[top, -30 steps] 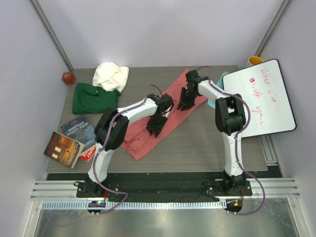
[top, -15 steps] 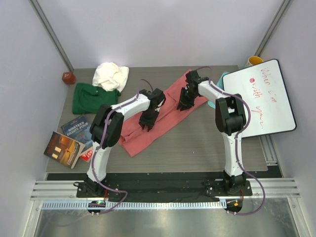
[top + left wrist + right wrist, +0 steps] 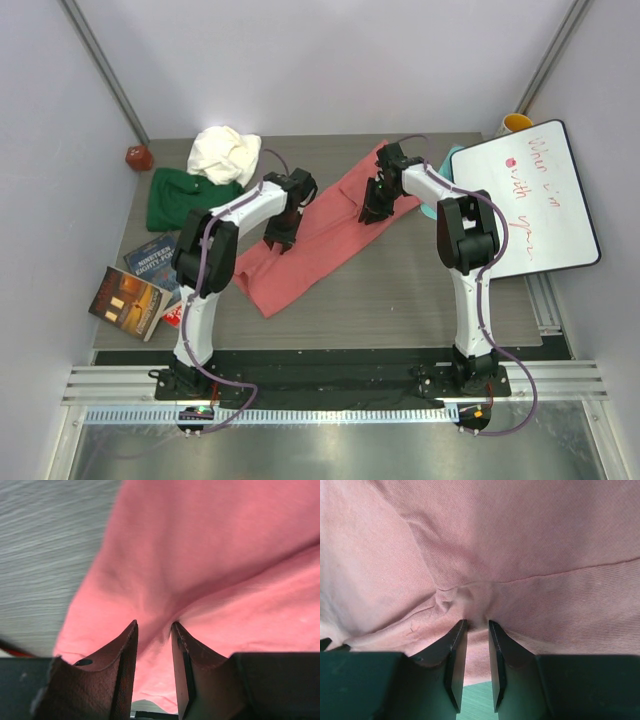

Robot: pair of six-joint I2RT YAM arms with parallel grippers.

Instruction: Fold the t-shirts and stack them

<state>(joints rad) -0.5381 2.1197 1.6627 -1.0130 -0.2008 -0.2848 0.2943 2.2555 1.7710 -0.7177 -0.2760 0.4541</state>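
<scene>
The salmon-pink t-shirt (image 3: 325, 232) lies in a long diagonal band across the table's middle. My left gripper (image 3: 279, 238) presses down on its left part, part open on the pink cloth (image 3: 210, 555) that puckers toward the left gripper (image 3: 154, 626). My right gripper (image 3: 371, 212) sits on the shirt's far right part. In the right wrist view the right gripper (image 3: 477, 624) is part open on a bunched fold of the shirt (image 3: 520, 540). The dark green t-shirt (image 3: 185, 200) lies flat at the back left, with the crumpled cream-white t-shirt (image 3: 225, 152) at its far edge.
Glossy books (image 3: 148, 285) lie at the table's left front. A small red object (image 3: 138, 157) sits in the back left corner. At the right, a whiteboard (image 3: 545, 200) leans over the table edge, with a yellow cup (image 3: 516, 122) behind it. Bare grey tabletop (image 3: 420, 290) lies in front of the shirt.
My left gripper has moved back and to the left, dragging the pink shirt's near end with it. The right gripper's jaws have narrowed slightly on the cloth without shifting place.
</scene>
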